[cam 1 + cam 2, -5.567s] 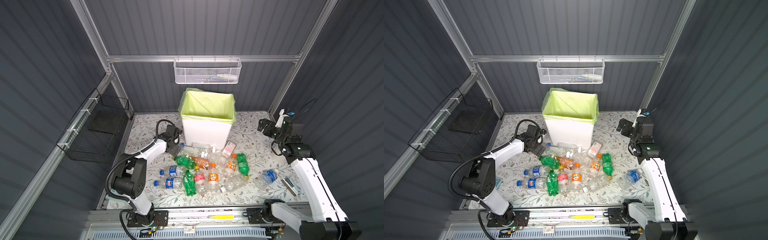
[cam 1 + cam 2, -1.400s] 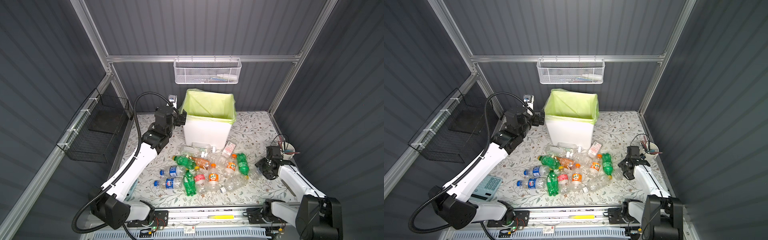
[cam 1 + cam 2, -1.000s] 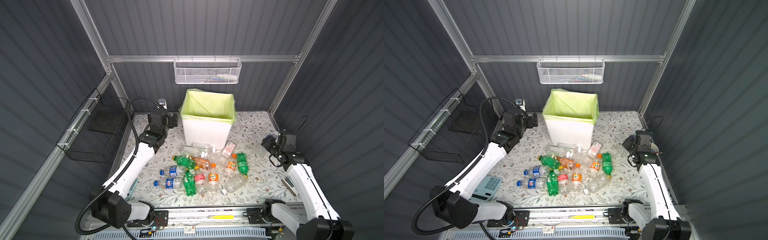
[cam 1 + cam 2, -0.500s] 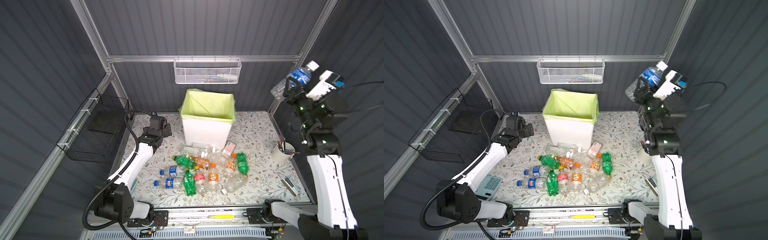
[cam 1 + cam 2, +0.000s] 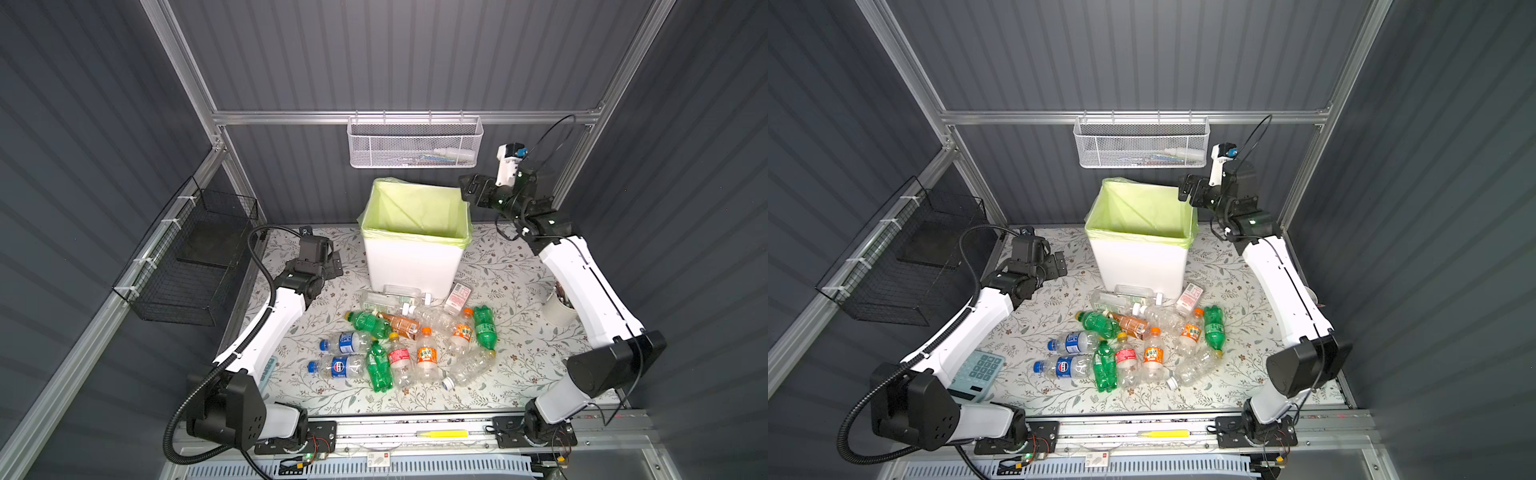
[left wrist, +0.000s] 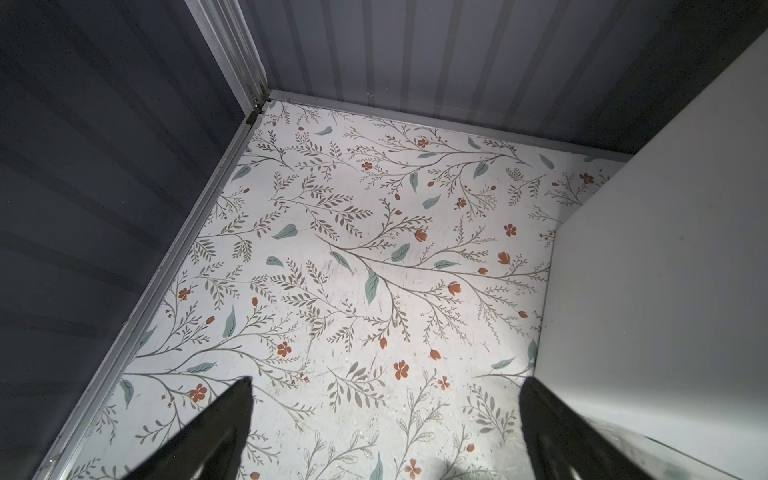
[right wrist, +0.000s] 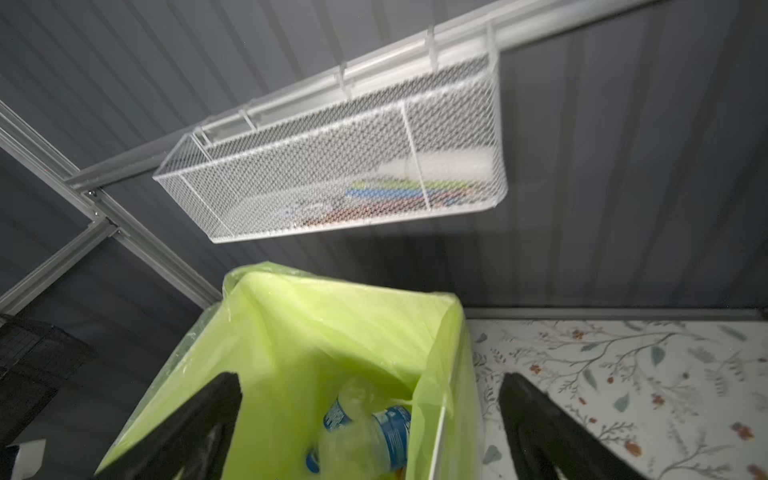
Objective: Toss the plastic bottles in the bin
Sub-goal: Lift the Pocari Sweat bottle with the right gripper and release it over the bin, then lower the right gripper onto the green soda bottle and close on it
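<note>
Several plastic bottles (image 5: 427, 355) lie heaped on the floral mat in front of the bin (image 5: 409, 266), seen in both top views (image 5: 1152, 355). The bin is white with a lime-green bag (image 5: 1138, 216). My right gripper (image 5: 467, 193) hangs open at the bin's right rim, nothing between its fingers. In the right wrist view the gripper (image 7: 370, 382) looks down into the bag (image 7: 316, 332), where a blurred blue-labelled bottle (image 7: 374, 428) lies or falls. My left gripper (image 5: 334, 266) stands open and empty well above the mat, left of the bin; the left wrist view shows it (image 6: 384, 384) beside the bin's wall (image 6: 665, 291).
A white mesh basket (image 5: 415, 143) hangs on the back rail above the bin. A black wire basket (image 5: 195, 257) hangs on the left wall. A white cup of pens (image 5: 559, 309) stands at the right, a calculator (image 5: 976, 372) at the front left, and a small carton (image 5: 457, 296) by the bin.
My right arm swung down from high up to the bin's rim, its jaws opened, and the blue-labelled bottle it held dropped into the bin. My left arm rose and turned.
</note>
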Robot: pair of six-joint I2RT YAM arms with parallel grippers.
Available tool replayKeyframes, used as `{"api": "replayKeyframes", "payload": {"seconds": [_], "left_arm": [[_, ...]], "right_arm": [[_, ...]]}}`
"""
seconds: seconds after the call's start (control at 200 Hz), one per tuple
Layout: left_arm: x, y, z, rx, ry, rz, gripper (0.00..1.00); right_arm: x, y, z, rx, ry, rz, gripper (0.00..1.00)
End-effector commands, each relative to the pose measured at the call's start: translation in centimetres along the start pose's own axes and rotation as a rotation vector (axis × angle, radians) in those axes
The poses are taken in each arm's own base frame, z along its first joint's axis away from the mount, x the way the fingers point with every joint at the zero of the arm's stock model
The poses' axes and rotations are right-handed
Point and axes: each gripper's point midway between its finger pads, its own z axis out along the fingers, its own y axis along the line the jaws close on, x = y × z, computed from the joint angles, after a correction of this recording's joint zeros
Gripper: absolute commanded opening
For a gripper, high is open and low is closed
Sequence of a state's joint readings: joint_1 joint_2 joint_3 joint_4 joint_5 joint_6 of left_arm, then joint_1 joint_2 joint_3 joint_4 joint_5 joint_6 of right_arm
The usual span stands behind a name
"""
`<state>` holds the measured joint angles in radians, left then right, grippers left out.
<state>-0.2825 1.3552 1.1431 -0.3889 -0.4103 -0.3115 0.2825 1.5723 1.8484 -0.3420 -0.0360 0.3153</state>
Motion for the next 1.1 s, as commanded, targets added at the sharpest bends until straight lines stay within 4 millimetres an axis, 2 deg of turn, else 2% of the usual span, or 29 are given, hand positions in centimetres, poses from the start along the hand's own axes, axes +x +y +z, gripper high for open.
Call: {"api": "replayKeyframes", "payload": {"seconds": [0.0, 0.075, 0.21, 0.36, 0.52, 0.585, 0.645, 0.765, 0.891, 1.001, 1.096], "left_arm": [[-0.3, -0.2, -1.5, 0.031, -0.007, -0.029, 1.00], [-0.3, -0.2, -1.7, 0.040, -0.003, -0.030, 1.00], [0.3, -1.4, -1.8, 0.107, 0.018, 0.025, 1.00], [2.5, -2.5, -1.4, 0.156, 0.082, 0.129, 1.00], [6.2, -5.0, -1.2, 0.198, 0.162, 0.352, 1.00], [7.7, -6.0, -1.1, 0.206, 0.201, 0.431, 1.00], [8.7, -6.1, -0.6, 0.189, 0.237, 0.440, 1.00], [9.1, -5.8, 0.0, 0.156, 0.244, 0.345, 1.00], [9.2, -5.5, 0.4, 0.135, 0.207, 0.236, 1.00], [9.3, -5.1, 0.6, 0.113, 0.190, 0.189, 1.00], [9.1, -4.4, 0.8, 0.071, 0.177, 0.163, 1.00]], "right_arm": [[-7.2, 0.3, -6.6, 0.061, -0.230, -0.083, 0.99], [-7.0, -0.5, -7.8, 0.098, -0.248, -0.099, 0.99], [-5.0, -2.3, -8.6, 0.133, -0.212, -0.086, 0.99], [-0.2, -6.3, -9.1, 0.201, -0.130, 0.003, 0.99], [7.0, -10.3, -9.1, 0.269, 0.012, 0.092, 0.99], [10.7, -11.6, -8.8, 0.300, 0.107, 0.107, 0.99], [14.1, -12.6, -8.5, 0.322, 0.199, 0.134, 0.99], [21.3, -14.2, -8.5, 0.367, 0.394, 0.213, 0.99], [27.2, -15.1, -9.2, 0.403, 0.547, 0.286, 0.98], [31.3, -15.2, -10.2, 0.412, 0.660, 0.319, 0.96], [33.8, -15.2, -11.2, 0.427, 0.741, 0.328, 0.94]]}}
